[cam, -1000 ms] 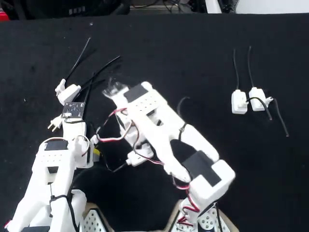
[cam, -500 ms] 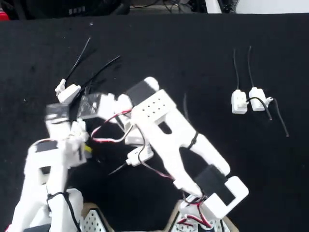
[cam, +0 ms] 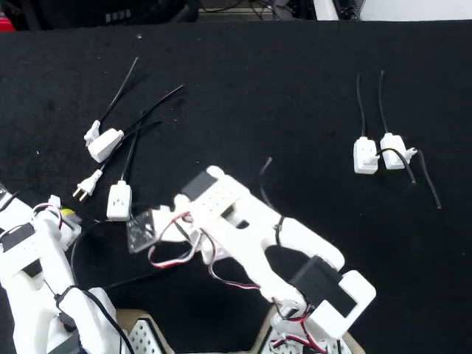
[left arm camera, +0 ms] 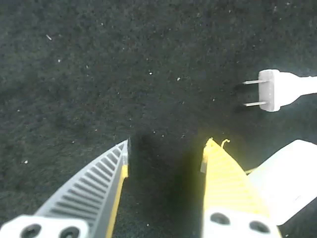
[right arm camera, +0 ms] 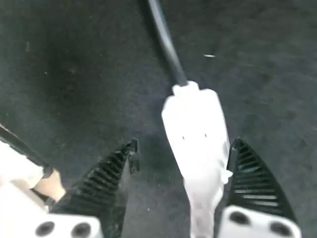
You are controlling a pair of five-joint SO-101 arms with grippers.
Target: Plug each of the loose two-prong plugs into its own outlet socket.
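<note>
1. Right wrist view: the right pincer (right arm camera: 184,145) is spread, and a white outlet socket (right arm camera: 195,126) lies between its fingers on the black bench (right arm camera: 74,59) (its black cord leads away).
2. The left pincer (left arm camera: 167,144) is also spread, low over the bench.
3. A loose two-prong plug (left arm camera: 270,90) lies near the left pincer, prongs free.

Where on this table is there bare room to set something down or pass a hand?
Free: the wide middle of the table, between the left cords and the two right-hand sockets; also the near right corner. Crowded: near left, where the loose plug, outlet socket, left gripper and right gripper sit.
</note>
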